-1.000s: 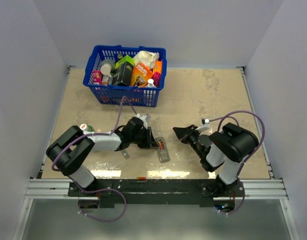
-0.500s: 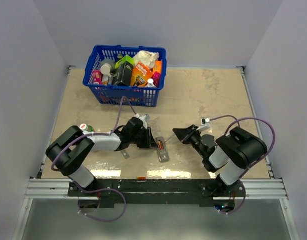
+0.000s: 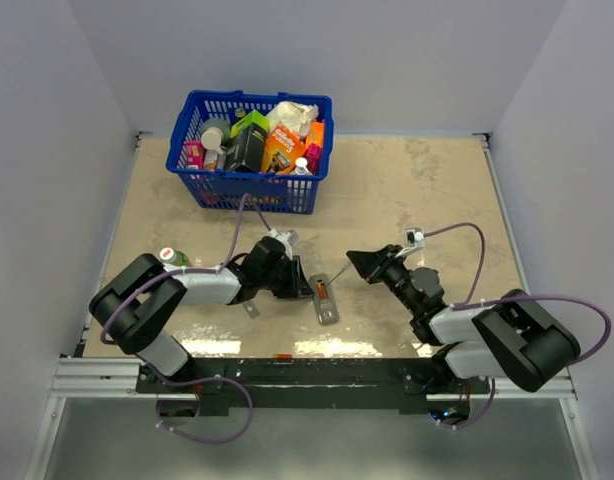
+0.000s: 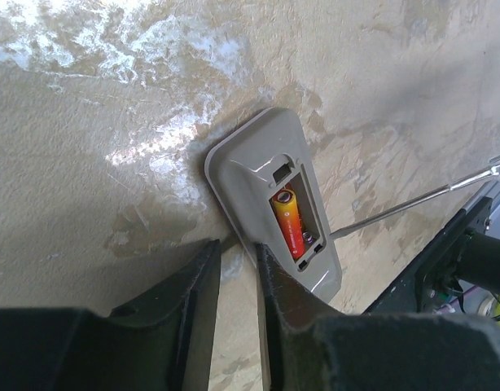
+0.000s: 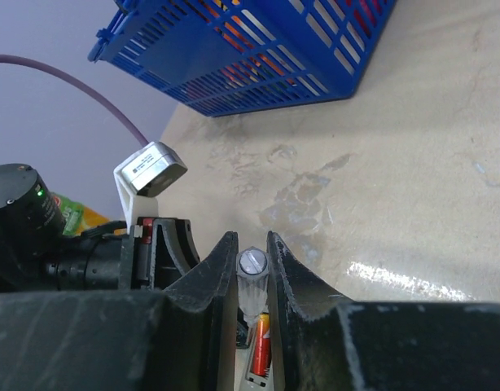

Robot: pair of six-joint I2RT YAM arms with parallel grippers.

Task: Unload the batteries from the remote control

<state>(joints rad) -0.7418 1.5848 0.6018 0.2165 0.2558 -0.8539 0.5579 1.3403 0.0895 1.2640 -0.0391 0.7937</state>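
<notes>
Red-orange battery [image 4: 287, 220] lies in the remote control [image 4: 248, 163], lettering unreadable.

— Where does the remote control [image 3: 326, 299] lie?
— On the table [image 3: 417, 180], lower centre of the overhead view, back side up, with a battery [image 4: 288, 220] in its recess.
— And around it?
— The left claw [image 4: 238, 246] sits just to its left. The right claw [image 5: 251, 238] is to its right, with the stick tool [image 5: 252, 262] between its fingers and the tip at the remote's edge. The cover piece [image 3: 249, 309] lies to the lower left. The basket [image 3: 242, 190] stands upper left, well apart.
</notes>
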